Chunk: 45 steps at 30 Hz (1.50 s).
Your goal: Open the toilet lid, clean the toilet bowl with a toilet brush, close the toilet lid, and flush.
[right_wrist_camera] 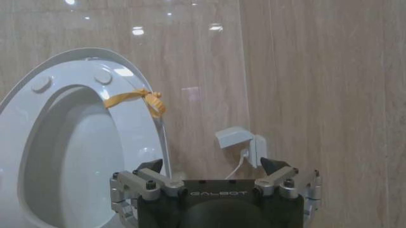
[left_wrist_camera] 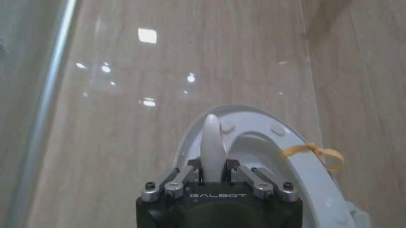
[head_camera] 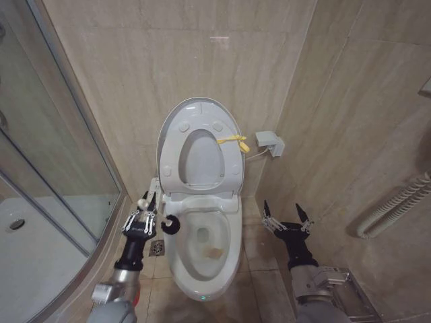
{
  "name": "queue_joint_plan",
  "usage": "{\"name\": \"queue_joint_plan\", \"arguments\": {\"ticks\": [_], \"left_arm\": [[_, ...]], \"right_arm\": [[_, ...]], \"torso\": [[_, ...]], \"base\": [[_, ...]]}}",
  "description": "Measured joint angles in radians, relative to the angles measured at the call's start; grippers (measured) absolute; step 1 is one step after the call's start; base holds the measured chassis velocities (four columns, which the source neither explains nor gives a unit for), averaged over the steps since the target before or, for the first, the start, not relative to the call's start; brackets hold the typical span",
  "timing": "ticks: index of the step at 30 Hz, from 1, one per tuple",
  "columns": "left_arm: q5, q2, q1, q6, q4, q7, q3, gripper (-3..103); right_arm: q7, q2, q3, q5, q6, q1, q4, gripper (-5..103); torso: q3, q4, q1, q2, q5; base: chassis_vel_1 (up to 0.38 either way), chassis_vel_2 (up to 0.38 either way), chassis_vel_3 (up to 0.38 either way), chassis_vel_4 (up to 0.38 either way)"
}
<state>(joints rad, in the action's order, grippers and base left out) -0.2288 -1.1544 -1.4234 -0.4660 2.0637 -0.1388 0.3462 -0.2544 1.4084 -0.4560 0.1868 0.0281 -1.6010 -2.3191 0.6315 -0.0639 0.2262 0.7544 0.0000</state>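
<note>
The thin white plastic toilet brush (left_wrist_camera: 212, 142), its dark head over the white ceramic toilet bowl (head_camera: 202, 266) rim, is clamped in the left gripper (head_camera: 145, 205) beside that bowl, glossy white toilet lid (head_camera: 196, 111) upright behind, while the right gripper (head_camera: 286, 215) hovers spread wide and empty opposite.

Even, fairly bright indoor light falls from above. Small white glare spots dot the glossy beige wall tiles (left_wrist_camera: 146, 35) above the raised toilet lid (head_camera: 195, 114) in both wrist views. The lid gleams softly. Shadows are faint. The shower glass (head_camera: 47, 134) bends at the head view's edge.
</note>
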Motion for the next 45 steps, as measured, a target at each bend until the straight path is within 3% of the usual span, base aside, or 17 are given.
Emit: {"name": "queue_joint_plan", "arguments": {"ticks": [12, 20, 30, 45], "left_arm": [[-0.026, -0.007, 0.179, 0.008, -0.157, 0.025, -0.211, 23], [-0.018, -0.025, 0.346, 0.028, -0.332, 0.023, -0.361, 23], [0.044, -0.057, 0.453, -0.002, -0.556, 0.026, -0.422, 23], [0.074, -0.103, 0.467, -0.082, -0.763, 0.063, -0.443, 23]], "right_arm": [[0.0, 0.0, 0.0, 0.0, 0.0, 0.0, 0.0, 100], [0.0, 0.0, 0.0, 0.0, 0.0, 0.0, 0.0, 100], [0.0, 0.0, 0.0, 0.0, 0.0, 0.0, 0.0, 100], [0.0, 0.0, 0.0, 0.0, 0.0, 0.0, 0.0, 100]], "torso": [[0.0, 0.0, 0.0, 0.0, 0.0], [0.0, -0.0002, 0.0, 0.0, 0.0], [0.0, -0.0002, 0.0, 0.0, 0.0001], [0.0, -0.0001, 0.0, 0.0, 0.0]], "base": [[0.0, 0.0, 0.0, 0.0], [0.0, 0.0, 0.0, 0.0], [0.0, 0.0, 0.0, 0.0], [0.0, 0.0, 0.0, 0.0]]}}
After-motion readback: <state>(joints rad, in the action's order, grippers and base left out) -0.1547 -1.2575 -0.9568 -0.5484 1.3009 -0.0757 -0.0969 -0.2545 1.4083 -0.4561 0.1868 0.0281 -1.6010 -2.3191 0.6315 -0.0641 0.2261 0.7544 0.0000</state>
